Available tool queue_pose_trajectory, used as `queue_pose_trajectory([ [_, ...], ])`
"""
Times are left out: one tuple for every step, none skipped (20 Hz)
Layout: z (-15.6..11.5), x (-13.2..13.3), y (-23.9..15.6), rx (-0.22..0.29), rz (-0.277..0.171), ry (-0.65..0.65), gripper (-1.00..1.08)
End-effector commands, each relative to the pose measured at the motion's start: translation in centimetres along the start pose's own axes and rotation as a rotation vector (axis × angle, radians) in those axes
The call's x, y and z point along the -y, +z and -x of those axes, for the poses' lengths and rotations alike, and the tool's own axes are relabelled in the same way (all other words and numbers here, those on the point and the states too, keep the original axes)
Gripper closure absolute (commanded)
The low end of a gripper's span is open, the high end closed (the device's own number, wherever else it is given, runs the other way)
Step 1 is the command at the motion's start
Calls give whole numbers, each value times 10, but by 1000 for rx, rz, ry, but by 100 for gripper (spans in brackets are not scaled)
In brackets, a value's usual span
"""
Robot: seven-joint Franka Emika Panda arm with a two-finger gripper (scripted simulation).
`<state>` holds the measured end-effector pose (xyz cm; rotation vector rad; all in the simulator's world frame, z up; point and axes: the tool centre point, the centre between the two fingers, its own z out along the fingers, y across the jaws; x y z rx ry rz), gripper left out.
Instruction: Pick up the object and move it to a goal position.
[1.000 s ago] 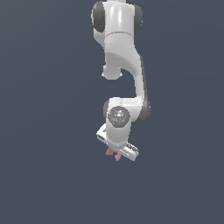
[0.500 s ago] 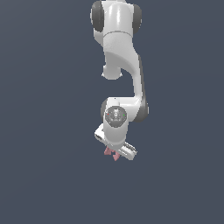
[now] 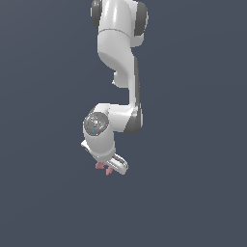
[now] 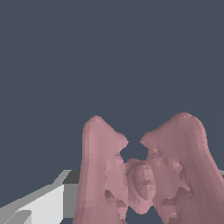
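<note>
Object (image 4: 142, 175), pinkish-red, lumpy, two rounded prongs, beneath white hand (image 3: 105, 165)

pinkish-red object (image 3: 102, 167), two prongs, under gripper (image 3: 107, 165)

The hand hides most of the object (image 3: 103, 167); the fingers (image 4: 41, 203) are cropped.

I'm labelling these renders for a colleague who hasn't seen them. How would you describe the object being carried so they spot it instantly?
Find the white robot arm hanging down the middle of the plain dark exterior view and follow it to the gripper at its lower end. Peeking out beneath it is the object, a tiny pinkish-red piece with two blunt prongs. It is the only coloured thing there, everything else being white or grey.
</note>
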<state>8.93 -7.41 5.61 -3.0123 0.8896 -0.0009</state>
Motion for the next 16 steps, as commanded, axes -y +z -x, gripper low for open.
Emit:
queue_pose_trajectory([
  [-15,-26,-5,0,0,1,108],
  [-21,-36,-7,0,0,1,108],
  [-26,-45,-9,0,0,1,108],
  [-32,-54,-11,0,0,0,108],
  [-37,-62,-12,0,0,0,108],
  [-41,-69,-14,0,0,0,108],
  [-45,-75,-15,0,0,0,108],
  [-49,-81,-16,0,0,0,108],
  [-52,-86,-17,0,0,0,108],
  [-54,-90,-18,0,0,0,108],
  [-57,-93,-19,0,0,0,108],
  [-58,-95,-19,0,0,0,108],
  [-60,-96,-19,0,0,0,108],
  [-60,-97,-19,0,0,0,108],
  [-61,-97,-19,0,0,0,108],
  [-61,-97,-20,0,0,0,108],
])
